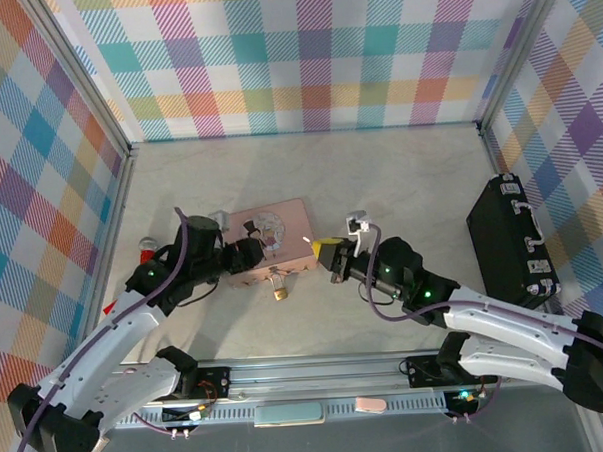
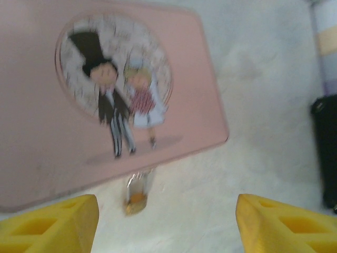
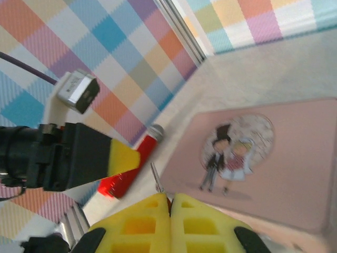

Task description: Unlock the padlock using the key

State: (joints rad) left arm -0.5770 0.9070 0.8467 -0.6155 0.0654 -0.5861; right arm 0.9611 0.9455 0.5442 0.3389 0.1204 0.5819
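- Now, the left gripper [image 2: 166, 208] stands part open and empty at the pink tin's [image 1: 281, 222] left end.
- The padlock [image 1: 279, 290] lies against the tin's near edge, between both grippers, its long axis pointing at the table's near edge.
- The right gripper [image 3: 169, 199] pinches the key [image 3: 156, 180], tip outward.

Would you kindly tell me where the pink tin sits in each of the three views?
Top external: pink tin near the centre, slightly left.
Left wrist: pink tin across the upper left.
Right wrist: pink tin at lower right.
Shared landmark: the couple picture on its lid.
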